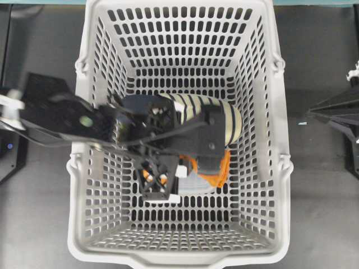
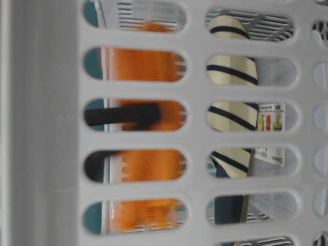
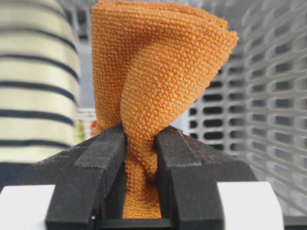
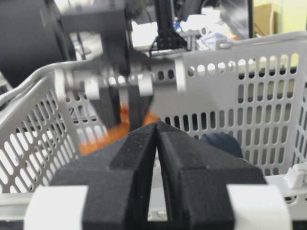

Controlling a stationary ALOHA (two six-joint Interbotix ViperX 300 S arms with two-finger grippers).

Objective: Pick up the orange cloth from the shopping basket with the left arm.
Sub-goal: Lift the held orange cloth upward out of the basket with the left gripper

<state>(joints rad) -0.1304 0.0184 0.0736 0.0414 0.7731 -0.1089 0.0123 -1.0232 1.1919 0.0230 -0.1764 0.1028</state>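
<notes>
Inside the shopping basket (image 1: 263, 185), the left gripper (image 3: 140, 158) is clenched on a bunched fold of the orange cloth (image 3: 153, 76), the striped slipper (image 1: 224, 120) beside it, while the right gripper (image 4: 157, 143) waits outside, jaws pressed together.

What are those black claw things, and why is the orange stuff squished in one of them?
Those are two robot arms, each ending in a pincer. One picture looks down from above, one peeks through the basket's side, and two come from cameras on the arms' wrists. The big grey shopping basket holds a striped slipper and an orange cloth. The left pincer reaches into the basket and pinches the cloth tightly, so it bunches up. The right pincer waits outside the basket, shut and holding nothing.
</notes>
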